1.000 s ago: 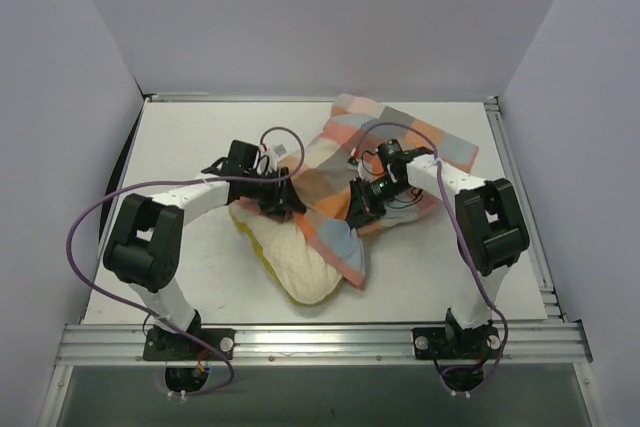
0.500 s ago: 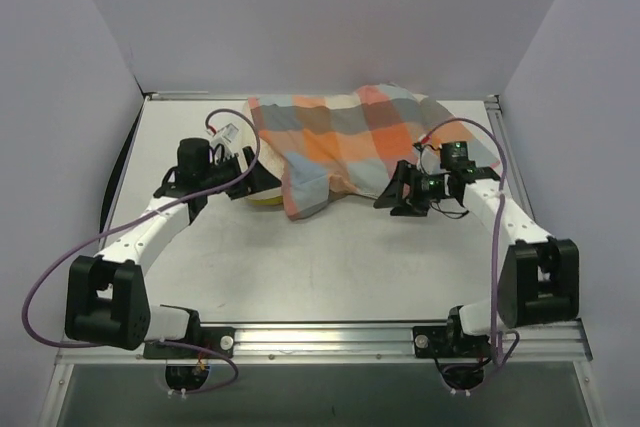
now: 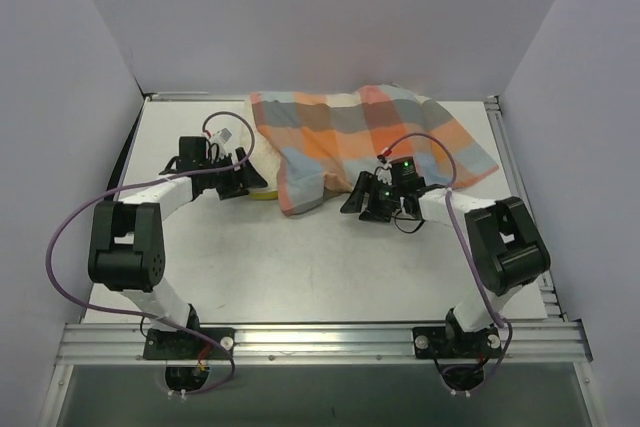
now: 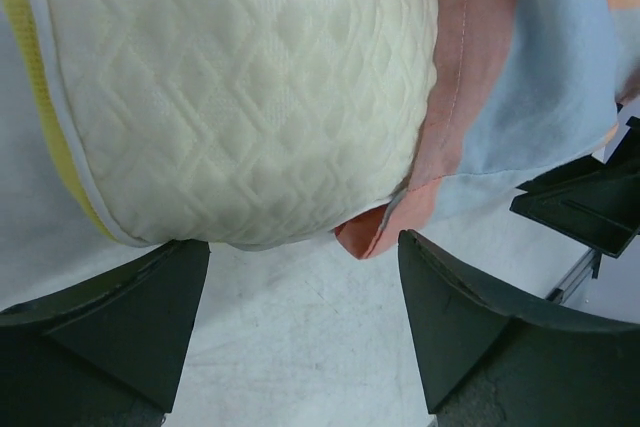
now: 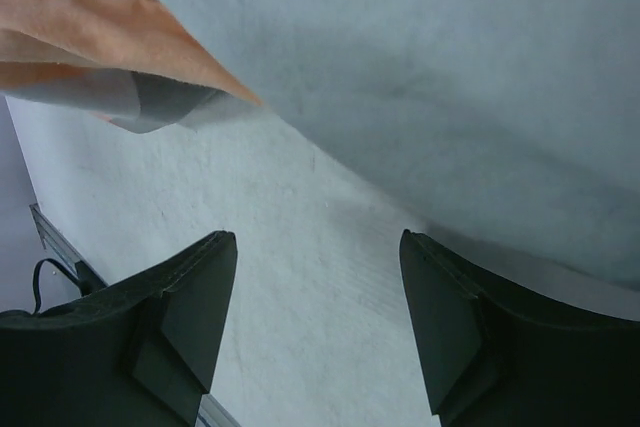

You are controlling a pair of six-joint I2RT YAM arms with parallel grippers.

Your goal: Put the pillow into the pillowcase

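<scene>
The checked pillowcase (image 3: 370,132) lies spread across the back of the table, bulging over the pillow inside it. A small yellow and cream end of the pillow (image 3: 262,190) pokes out at its left opening. In the left wrist view the cream quilted pillow (image 4: 240,97) with its yellow edge fills the top, and the pillowcase (image 4: 530,77) hem wraps its right side. My left gripper (image 3: 243,180) (image 4: 300,243) is open just short of that end, with bare table between its fingers. My right gripper (image 3: 360,203) (image 5: 318,237) is open at the case's front edge (image 5: 90,47), holding nothing.
White walls enclose the table on the left, back and right. A metal rail (image 3: 320,332) runs along the near edge by the arm bases. Purple cables loop from both arms. The white table (image 3: 320,267) shows bare in front of the pillowcase.
The pillowcase with the pillow went from the table's middle to the back and spread out. Both grippers opened and let go of the cloth. The right gripper then slid left along the front edge.
</scene>
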